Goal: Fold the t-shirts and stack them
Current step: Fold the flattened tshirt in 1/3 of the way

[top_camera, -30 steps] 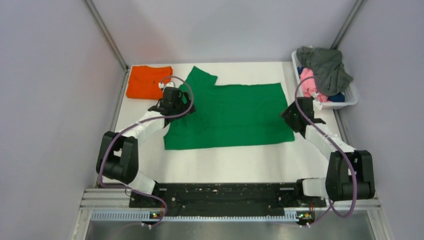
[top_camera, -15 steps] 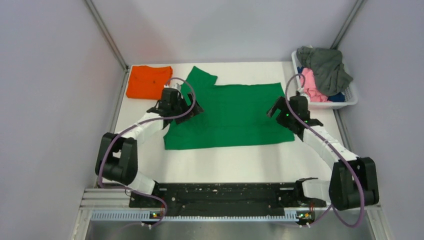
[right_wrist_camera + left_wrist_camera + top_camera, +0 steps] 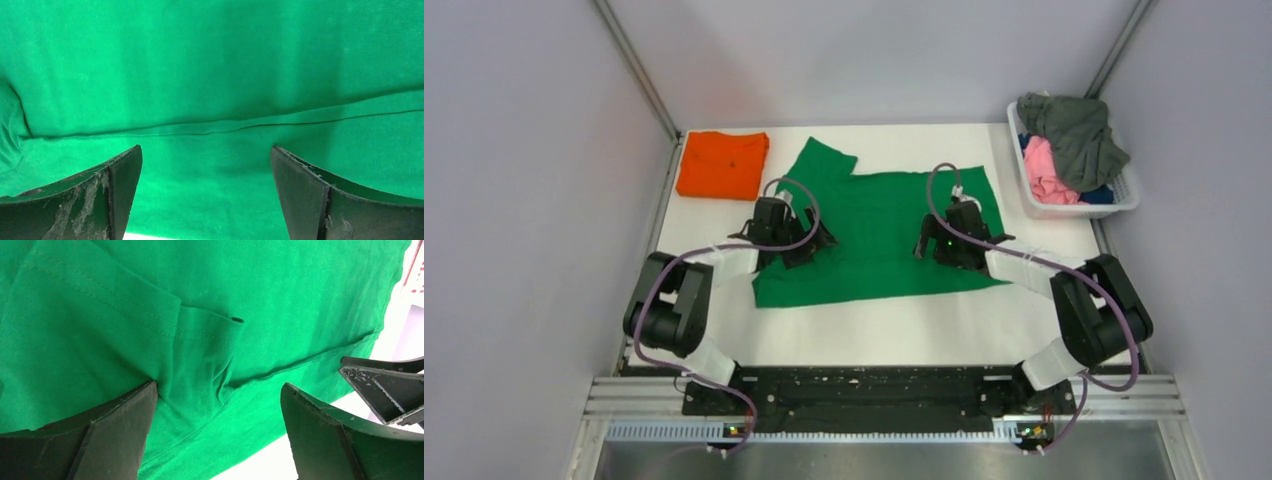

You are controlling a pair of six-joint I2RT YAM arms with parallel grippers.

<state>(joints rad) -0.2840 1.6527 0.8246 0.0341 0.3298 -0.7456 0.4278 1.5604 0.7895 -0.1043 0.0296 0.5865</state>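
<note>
A bright green t-shirt (image 3: 879, 225) lies partly folded in the middle of the white table, one sleeve sticking out at the far left. A folded orange t-shirt (image 3: 721, 163) lies at the far left corner. My left gripper (image 3: 809, 243) is open just above the green shirt's left part, over a tucked sleeve (image 3: 200, 360). My right gripper (image 3: 929, 245) is open low over the shirt's right part, over a fold line (image 3: 210, 127). Both hold nothing.
A white plastic basket (image 3: 1129, 195) at the far right holds grey (image 3: 1079, 135), pink (image 3: 1042, 170) and blue shirts. Grey walls close in the table on three sides. The right gripper's fingers (image 3: 385, 387) show in the left wrist view.
Both grippers have moved inward from the shirt's left and right edges onto the green shirt. The right one travelled further, leftward across the hem side. The shirt's right edge lies slightly shifted.
</note>
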